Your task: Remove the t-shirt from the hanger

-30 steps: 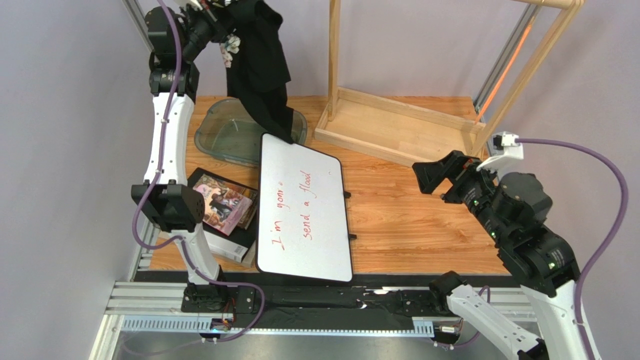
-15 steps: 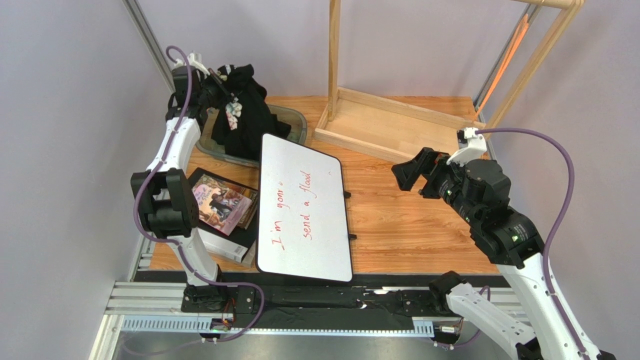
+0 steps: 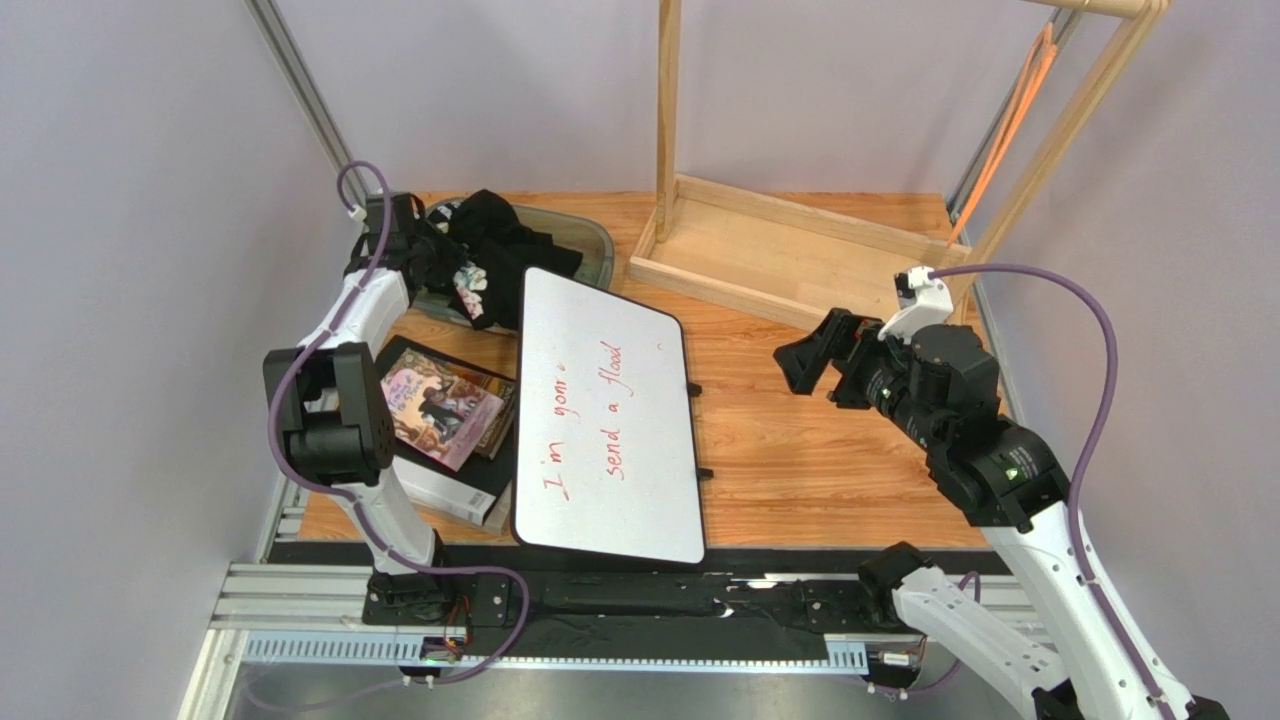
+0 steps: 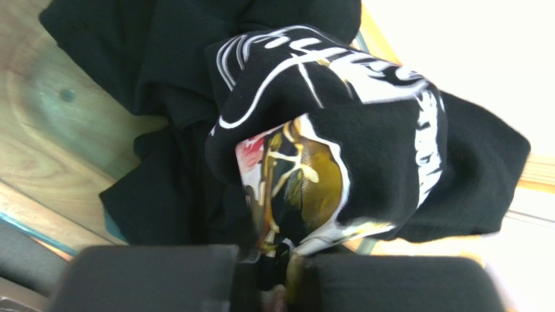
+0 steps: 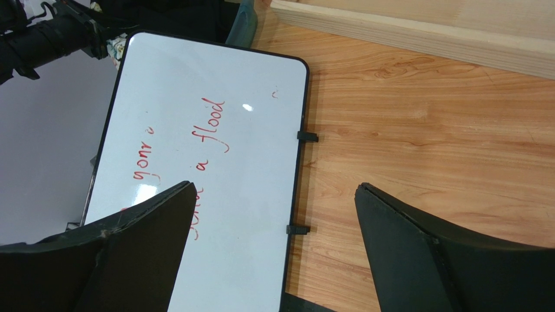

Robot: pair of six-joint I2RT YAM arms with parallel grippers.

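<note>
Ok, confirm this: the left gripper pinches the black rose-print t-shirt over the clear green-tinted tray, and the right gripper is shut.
Wrong on the right gripper: it is open, jaws wide apart and empty, as the right wrist view shows. The left gripper does pinch the black rose-print t-shirt over the clear green-tinted tray.

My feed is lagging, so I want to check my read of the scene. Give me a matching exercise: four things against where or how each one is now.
Things:
1. t-shirt
2. hanger
3. right claw
4. whiteboard

States:
A. up at the wooden rack, no shirt on it
B. open, holding nothing
C. stands propped at a slant mid-table, red writing on it
D. bunched over the glass dish, pinched in the left claw

Pairs: 1-D, 2-A, 3-B, 4-C
</note>
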